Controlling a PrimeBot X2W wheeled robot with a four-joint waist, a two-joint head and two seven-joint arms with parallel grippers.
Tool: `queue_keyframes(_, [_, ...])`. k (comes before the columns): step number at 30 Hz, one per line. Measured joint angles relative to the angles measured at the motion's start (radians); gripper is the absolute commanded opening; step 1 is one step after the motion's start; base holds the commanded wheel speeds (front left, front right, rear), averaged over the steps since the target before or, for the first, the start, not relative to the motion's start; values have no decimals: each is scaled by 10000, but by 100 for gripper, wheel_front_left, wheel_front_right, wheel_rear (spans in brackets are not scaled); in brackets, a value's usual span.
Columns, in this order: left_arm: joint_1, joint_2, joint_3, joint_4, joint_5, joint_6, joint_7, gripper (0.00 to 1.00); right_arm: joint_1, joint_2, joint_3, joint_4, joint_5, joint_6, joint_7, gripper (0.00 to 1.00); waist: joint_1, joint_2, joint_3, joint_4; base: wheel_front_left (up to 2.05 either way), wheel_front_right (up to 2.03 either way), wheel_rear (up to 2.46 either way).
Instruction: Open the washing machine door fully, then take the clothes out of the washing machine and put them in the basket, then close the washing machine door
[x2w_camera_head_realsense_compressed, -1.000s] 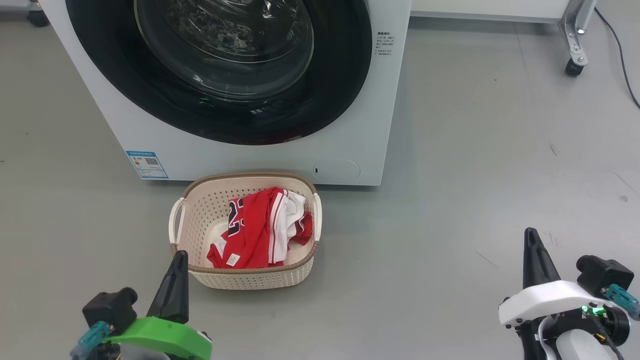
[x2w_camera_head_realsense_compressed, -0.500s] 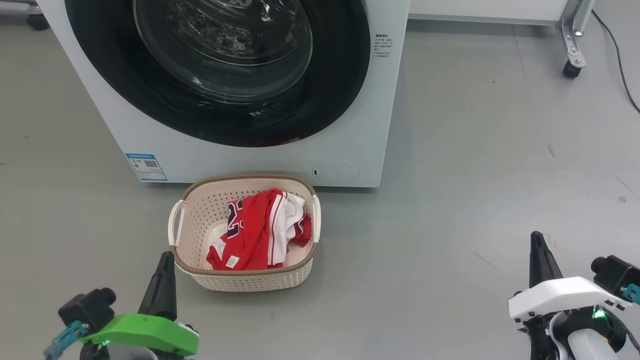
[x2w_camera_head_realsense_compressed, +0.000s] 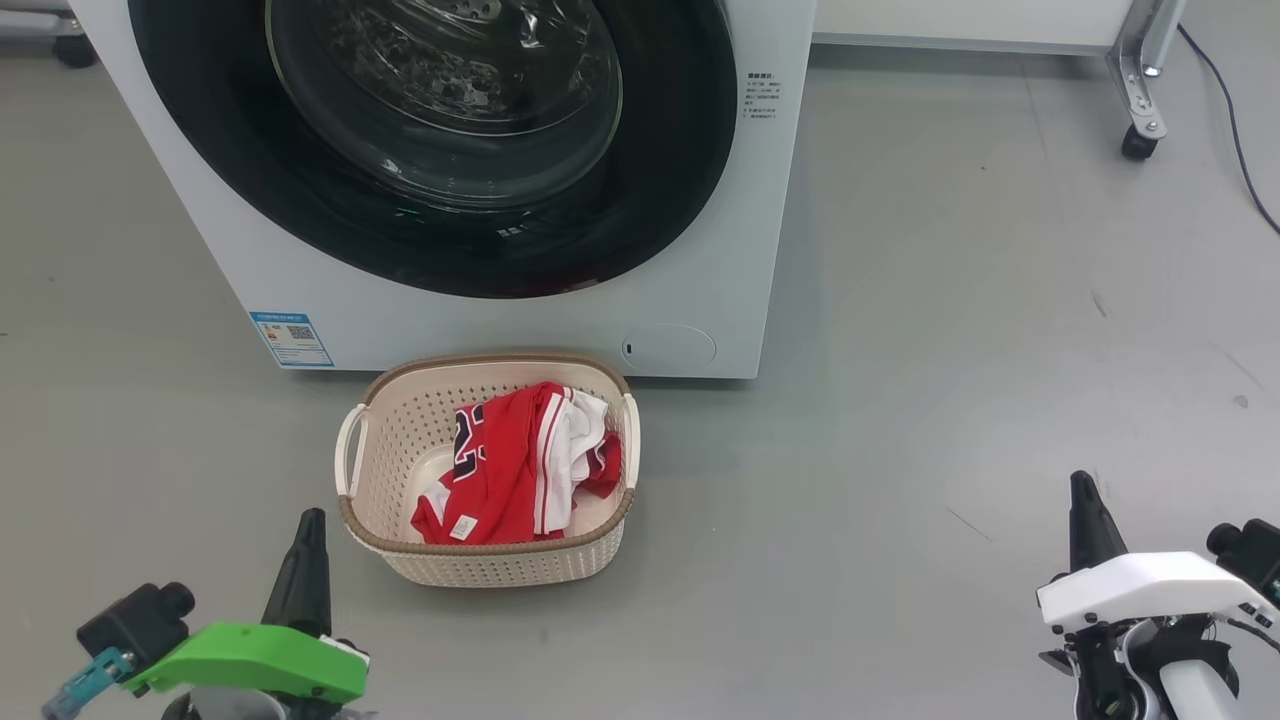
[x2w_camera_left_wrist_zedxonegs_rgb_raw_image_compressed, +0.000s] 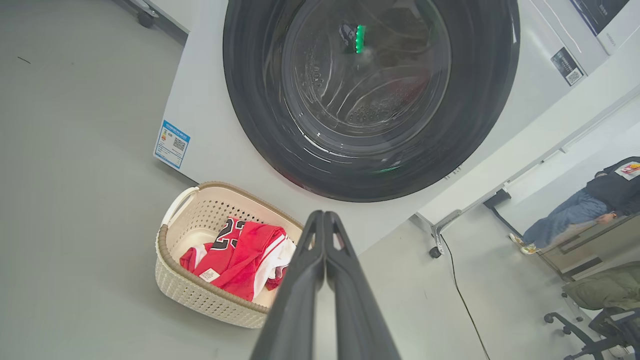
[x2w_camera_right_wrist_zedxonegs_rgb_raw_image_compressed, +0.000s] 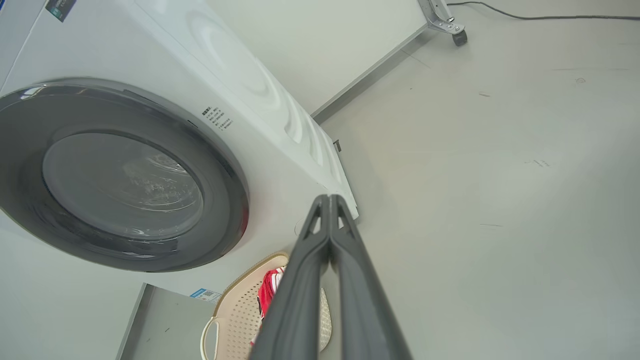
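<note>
Head view: the washing machine door (x2w_camera_head_realsense_compressed: 430, 110) is shut. The clothes (x2w_camera_head_realsense_compressed: 510, 470) lie in the basket (x2w_camera_head_realsense_compressed: 480, 565), on the floor (x2w_camera_head_realsense_compressed: 950, 300) just in front of the washing machine (x2w_camera_head_realsense_compressed: 700, 250).
Left wrist view: my left gripper (x2w_camera_left_wrist_zedxonegs_rgb_raw_image_compressed: 324, 215) has its fingers pressed together and holds nothing.
Right wrist view: my right gripper (x2w_camera_right_wrist_zedxonegs_rgb_raw_image_compressed: 330, 197) is pressed together too, and it is empty.
</note>
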Motion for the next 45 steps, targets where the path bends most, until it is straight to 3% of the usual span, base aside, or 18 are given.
queue_keyframes(45, [-61, 104, 1074, 109, -5469, 0, 1436, 0, -345, 466, -1484, 242, 5095, 792, 1505, 0, 0, 0, -202, -102, 0, 0, 0])
